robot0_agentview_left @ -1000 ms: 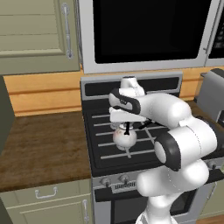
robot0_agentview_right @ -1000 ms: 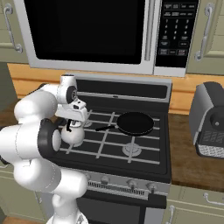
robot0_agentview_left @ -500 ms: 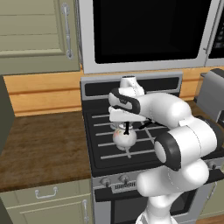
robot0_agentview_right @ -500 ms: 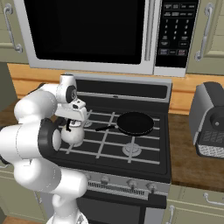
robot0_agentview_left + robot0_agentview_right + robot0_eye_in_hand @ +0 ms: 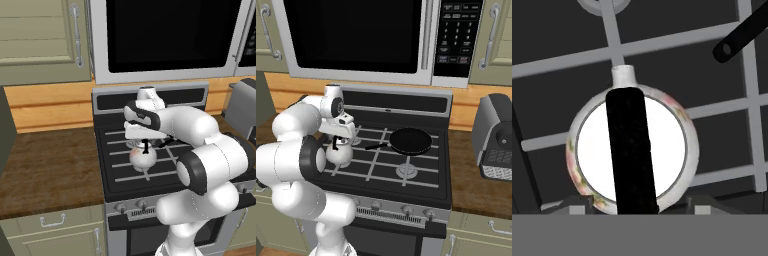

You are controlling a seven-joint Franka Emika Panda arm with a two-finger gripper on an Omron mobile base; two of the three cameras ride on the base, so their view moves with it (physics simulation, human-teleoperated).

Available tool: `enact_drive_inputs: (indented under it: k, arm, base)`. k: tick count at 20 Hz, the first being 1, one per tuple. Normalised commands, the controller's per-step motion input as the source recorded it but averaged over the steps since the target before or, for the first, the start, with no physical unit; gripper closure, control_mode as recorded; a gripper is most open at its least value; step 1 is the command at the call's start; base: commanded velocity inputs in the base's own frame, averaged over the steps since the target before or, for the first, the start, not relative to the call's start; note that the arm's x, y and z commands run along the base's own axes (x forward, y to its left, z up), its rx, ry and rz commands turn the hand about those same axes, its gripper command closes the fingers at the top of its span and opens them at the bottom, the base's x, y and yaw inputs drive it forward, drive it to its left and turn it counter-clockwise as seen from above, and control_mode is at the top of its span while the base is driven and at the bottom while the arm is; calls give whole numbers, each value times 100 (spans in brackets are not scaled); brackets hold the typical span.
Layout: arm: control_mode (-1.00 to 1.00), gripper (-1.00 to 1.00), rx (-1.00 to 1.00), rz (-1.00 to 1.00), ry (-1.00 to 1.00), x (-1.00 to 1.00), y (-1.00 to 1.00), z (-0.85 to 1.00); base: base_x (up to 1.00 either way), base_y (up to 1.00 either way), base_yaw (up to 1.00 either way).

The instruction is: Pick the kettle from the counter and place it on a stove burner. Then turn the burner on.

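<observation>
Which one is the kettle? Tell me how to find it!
Look at the black stove under the big microwave. On its front left grate, right below the robot's claw, sits the kettle. It is small, round and white with a thin black handle on top, unlike the flat black frying pan beside it.

Claw [image 5: 145, 141] downward, fingers apart

I see a small round white kettle [image 5: 632, 150], glossy like glazed ceramic, with a matt black handle, on light-grey metal-looking grate bars [image 5: 662, 45]. The dark brown countertop [image 5: 50, 165] shows matt wood grain.
</observation>
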Motion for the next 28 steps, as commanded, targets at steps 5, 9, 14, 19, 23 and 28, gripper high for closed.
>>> enact_drive_inputs:
  k: [5, 9, 14, 19, 23, 28]
  arm:
    - [-100, -100, 0, 0, 0, 0, 0, 1]
    - [-100, -100, 0, 0, 0, -15, 0, 2]
    - [-100, -100, 0, 0, -2, -22, 0, 22]
    - [-100, -100, -1, 0, -1, -64, 8, 38]
    - [-100, -100, -2, 0, 0, -68, 22, 21]
    - [-100, -100, 0, 0, -6, -77, 25, 3]
  base:
    - [0, 0, 0]
    - [0, 0, 0]
    - [0, 0, 0]
    - [0, 0, 0]
    - [0, 0, 0]
    - [0, 0, 0]
